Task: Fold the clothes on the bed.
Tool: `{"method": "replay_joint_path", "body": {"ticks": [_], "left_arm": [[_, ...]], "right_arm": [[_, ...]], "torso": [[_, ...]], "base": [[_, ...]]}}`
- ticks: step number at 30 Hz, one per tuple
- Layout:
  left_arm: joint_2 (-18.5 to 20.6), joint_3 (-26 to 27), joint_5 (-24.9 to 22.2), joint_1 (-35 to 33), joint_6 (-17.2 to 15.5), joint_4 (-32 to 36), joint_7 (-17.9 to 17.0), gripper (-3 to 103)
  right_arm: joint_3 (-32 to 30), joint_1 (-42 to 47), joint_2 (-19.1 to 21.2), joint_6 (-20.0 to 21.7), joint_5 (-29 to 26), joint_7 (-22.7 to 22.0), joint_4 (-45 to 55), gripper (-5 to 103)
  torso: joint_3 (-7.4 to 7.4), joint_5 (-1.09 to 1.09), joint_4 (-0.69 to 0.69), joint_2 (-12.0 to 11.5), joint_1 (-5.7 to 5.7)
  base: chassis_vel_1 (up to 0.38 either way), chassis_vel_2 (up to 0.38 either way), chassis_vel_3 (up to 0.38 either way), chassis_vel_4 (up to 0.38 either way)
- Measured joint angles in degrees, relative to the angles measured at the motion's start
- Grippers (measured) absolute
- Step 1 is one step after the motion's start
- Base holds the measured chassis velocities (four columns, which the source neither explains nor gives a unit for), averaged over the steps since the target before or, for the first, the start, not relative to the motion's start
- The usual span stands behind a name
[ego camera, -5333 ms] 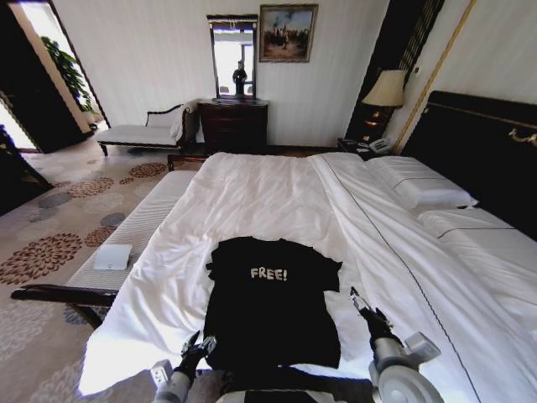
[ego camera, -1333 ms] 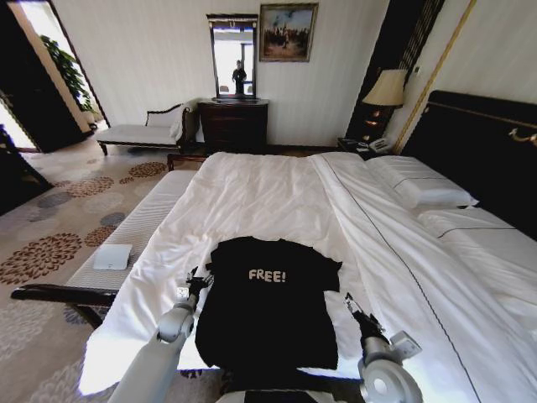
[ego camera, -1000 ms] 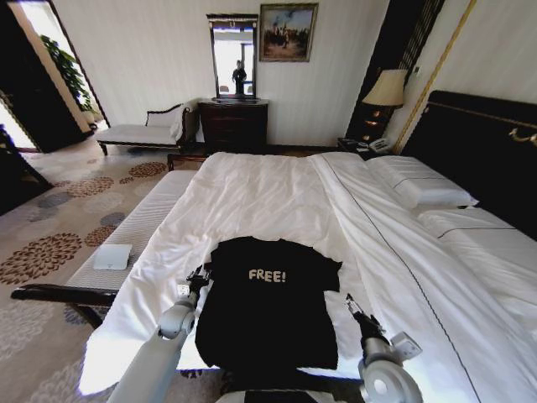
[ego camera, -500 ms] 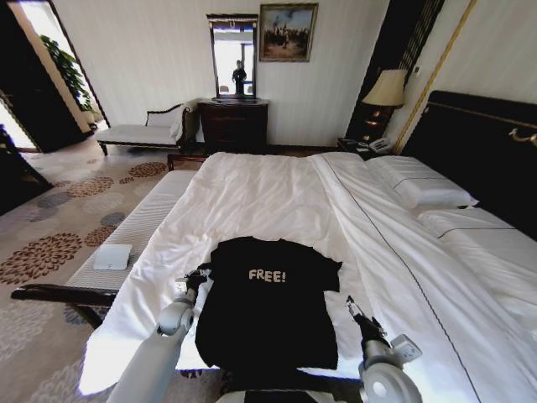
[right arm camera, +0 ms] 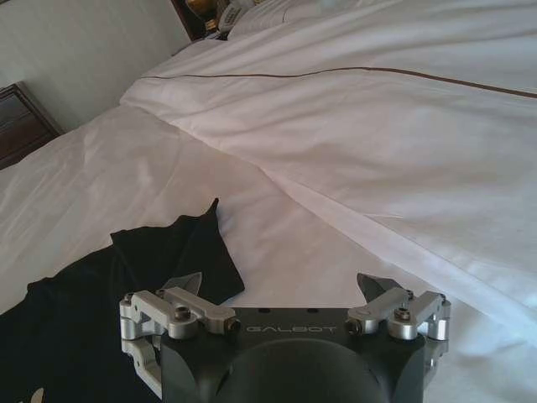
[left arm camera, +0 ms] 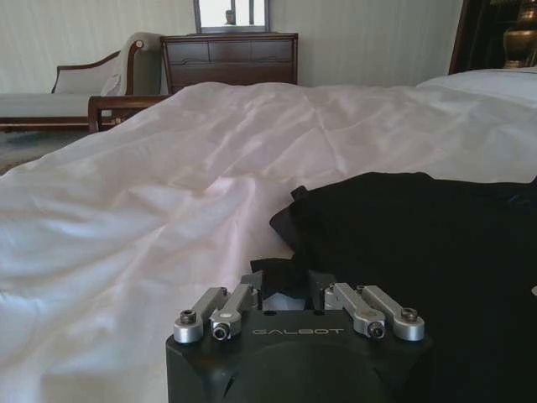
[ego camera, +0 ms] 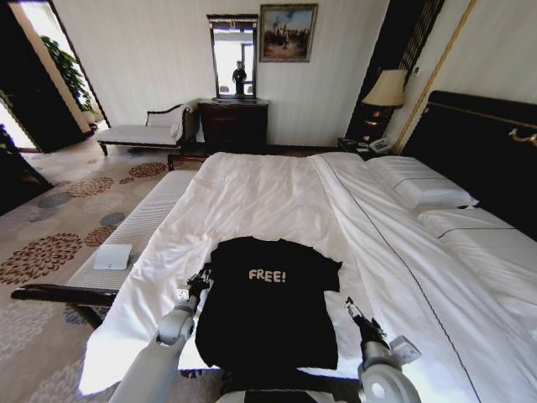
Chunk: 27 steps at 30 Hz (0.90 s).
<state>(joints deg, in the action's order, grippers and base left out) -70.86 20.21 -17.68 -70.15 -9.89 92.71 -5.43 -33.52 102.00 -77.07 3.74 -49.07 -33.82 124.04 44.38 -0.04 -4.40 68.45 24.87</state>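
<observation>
Reaching: my left gripper [ego camera: 200, 280] opens at the shirt's [ego camera: 270, 302] left sleeve.
Right gripper [ego camera: 352, 309]: spread, just beside the shirt.
Shirt: flat on bed [ego camera: 277, 193].
Advice: lift gently, fold inward.

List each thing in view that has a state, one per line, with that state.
T-shirt: spread flat on the bed, not yet folded, lettering up.
Left gripper: at the shirt's left sleeve, fingers close together over the fabric.
Right gripper: open, beside the shirt's right edge.
Bed: made, sheet wrinkled.
</observation>
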Motion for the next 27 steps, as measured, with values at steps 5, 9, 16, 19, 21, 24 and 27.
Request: {"method": "replay_joint_path", "body": {"ticks": [5,9,16,19,21,24,27], "left_arm": [[-0.29,-0.17,0.13,0.84,0.00,-1.07,-0.15,51],[-0.35,-0.27,0.10,1.16,-0.05,-1.41,-0.21,59],[-0.61,-0.27,-0.03,1.73,-0.23,-2.23,-0.78,37],[-0.63,-0.27,-0.17,1.88,-0.36,-2.43,-0.93,32],[-0.67,-0.26,-0.64,2.11,-0.63,-2.66,-0.99,21],[-0.71,-0.27,-1.02,2.21,-0.83,-2.69,-0.99,16],[-0.81,-0.27,-1.35,2.37,-0.93,-2.70,-1.00,11]], "right_arm": [[-0.13,0.17,-0.02,-0.15,0.09,0.03,-0.06,100],[-0.04,0.02,-0.09,-0.19,0.14,0.04,-0.38,100],[0.18,-0.29,-0.20,-0.20,0.22,0.04,-0.79,100],[0.19,-0.33,-0.20,-0.20,0.22,0.04,-0.82,100],[0.17,-0.36,-0.17,-0.20,0.22,0.04,-0.86,100],[0.16,-0.35,-0.15,-0.20,0.22,0.04,-0.88,100],[0.12,-0.35,-0.13,-0.20,0.20,0.04,-0.88,100]], "torso": [[0.00,0.00,0.00,0.00,0.00],[0.00,0.00,0.00,0.00,0.00],[0.00,0.00,0.00,0.00,0.00],[0.00,0.00,0.00,-0.01,0.00],[0.00,0.00,0.00,-0.01,0.00],[0.00,0.00,0.00,-0.01,0.00],[0.00,0.00,0.00,-0.01,0.00]], "base": [[0.000,0.000,0.000,0.000],[0.000,0.000,0.000,0.000],[0.000,0.000,0.000,0.000],[0.000,0.000,0.000,0.000],[0.000,0.000,0.000,0.000],[0.000,0.000,0.000,0.000],[0.000,0.000,0.000,0.000]]}}
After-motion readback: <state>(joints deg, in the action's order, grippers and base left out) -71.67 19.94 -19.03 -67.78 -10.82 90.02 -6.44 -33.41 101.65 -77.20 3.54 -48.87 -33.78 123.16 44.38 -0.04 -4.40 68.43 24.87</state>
